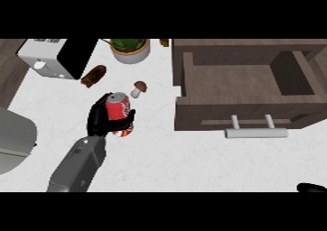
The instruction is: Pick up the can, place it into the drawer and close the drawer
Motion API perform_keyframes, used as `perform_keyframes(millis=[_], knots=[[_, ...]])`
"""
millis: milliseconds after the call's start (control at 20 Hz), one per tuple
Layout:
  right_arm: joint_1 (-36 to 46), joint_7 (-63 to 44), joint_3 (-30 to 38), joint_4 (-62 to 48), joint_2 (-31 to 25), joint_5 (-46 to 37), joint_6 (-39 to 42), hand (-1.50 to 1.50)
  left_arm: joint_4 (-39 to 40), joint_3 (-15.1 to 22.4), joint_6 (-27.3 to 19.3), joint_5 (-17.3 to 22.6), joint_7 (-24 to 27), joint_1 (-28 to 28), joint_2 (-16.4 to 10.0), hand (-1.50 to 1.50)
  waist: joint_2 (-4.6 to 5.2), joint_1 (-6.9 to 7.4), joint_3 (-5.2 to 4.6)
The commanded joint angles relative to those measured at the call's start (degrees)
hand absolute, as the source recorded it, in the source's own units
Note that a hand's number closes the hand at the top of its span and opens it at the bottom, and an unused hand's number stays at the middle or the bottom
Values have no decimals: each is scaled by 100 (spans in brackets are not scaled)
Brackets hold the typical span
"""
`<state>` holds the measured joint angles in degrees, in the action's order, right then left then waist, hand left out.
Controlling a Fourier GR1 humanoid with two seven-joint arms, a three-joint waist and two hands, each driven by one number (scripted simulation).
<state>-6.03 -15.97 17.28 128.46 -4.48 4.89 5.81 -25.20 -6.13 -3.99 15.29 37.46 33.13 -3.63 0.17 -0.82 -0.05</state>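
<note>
Closest in, grey left forearm [76,167], slanting up from the lower edge and leaning a touch rightward. At its tip, black left hand [98,118], clamped on the red can [118,109]: fingers curled round the can's left flank, thumb hooked across the lower front. Silver top of the can poking out beyond the hand, red base showing below the thumb. Can leaning slightly, its top away from the forearm. Lifted or resting on the white counter [193,158]? Can't tell from up here.

Just beyond the hand and a little to its right, a small mushroom [139,88], apart from the can. Farther beyond the hand, a brown loaf-shaped item [94,76], then a potted plant [131,49] and a white-and-black appliance [56,56].

Well off to the hand's right, the wooden drawer [233,113], pulled open, pale bar handle [256,132] facing the near side. Can outside it for now.

Right hand [315,187], only a black sliver in the lower right corner, far from the can; too little showing to call its state.
</note>
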Motion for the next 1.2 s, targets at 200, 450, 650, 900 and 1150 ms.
perform_keyframes(millis=[200, 450, 650, 900, 1150], knots=[[-68, -329, 155, 253, -139, 58, 24, -150, -724, 296, 132, -161, -908, 444, 18, 150, -33, 72, 7], [-25, 231, 242, -230, -65, 25, 88, -150, -1401, 657, -441, -423, -1684, 922, 326, 150, -40, 98, 11], [-132, -246, 95, 410, 12, -86, -71, -150, -2305, 769, -410, -334, -2903, 1300, 132, 150, -66, 128, 9], [45, 52, 144, -53, 6, -40, -23, -150, -3240, 1262, -1011, -172, -3722, 1327, 358, 150, -44, 81, 8], [45, -91, 7, 27, -3, -85, 8, -150, -3098, 961, -1259, -443, -4393, 2392, 283, 150, -24, 35, 8]])
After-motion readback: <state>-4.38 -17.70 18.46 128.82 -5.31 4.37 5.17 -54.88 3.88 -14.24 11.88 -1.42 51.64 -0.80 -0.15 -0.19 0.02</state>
